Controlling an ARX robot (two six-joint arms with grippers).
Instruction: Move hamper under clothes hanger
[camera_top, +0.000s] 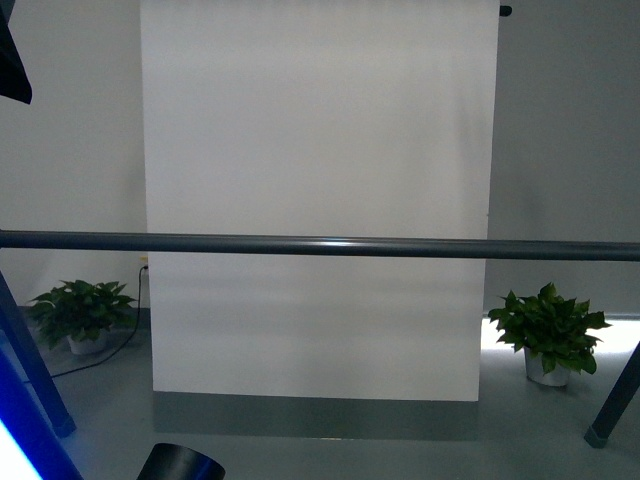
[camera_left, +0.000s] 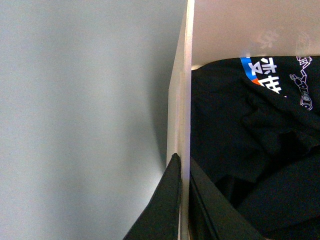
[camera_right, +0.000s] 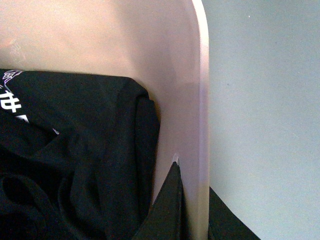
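Left gripper (camera_left: 183, 167): narrow, one finger on each side of the hamper (camera_left: 181, 100) wall, pinching its rim.
Right gripper (camera_right: 196, 182): pinches the opposite wall the same way.
Load: black clothes (camera_left: 250, 140) lie heaped inside.
Hamper position: held between the arms and below the front view, so neither arm is nearer.
Clothes hanger (camera_top: 320, 245): straight ahead, with its bar running left to right.
Room: bare floor (camera_top: 330, 455) between the left leg (camera_top: 35, 375) and right leg (camera_top: 615, 400); both plants (camera_top: 548, 330) sit farther back.

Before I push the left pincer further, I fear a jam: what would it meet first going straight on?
The left pincer clamps the hamper by its wall. Straight on, its inner finger would probably meet the black clothes first; outside, only floor shows. Depth is unclear.
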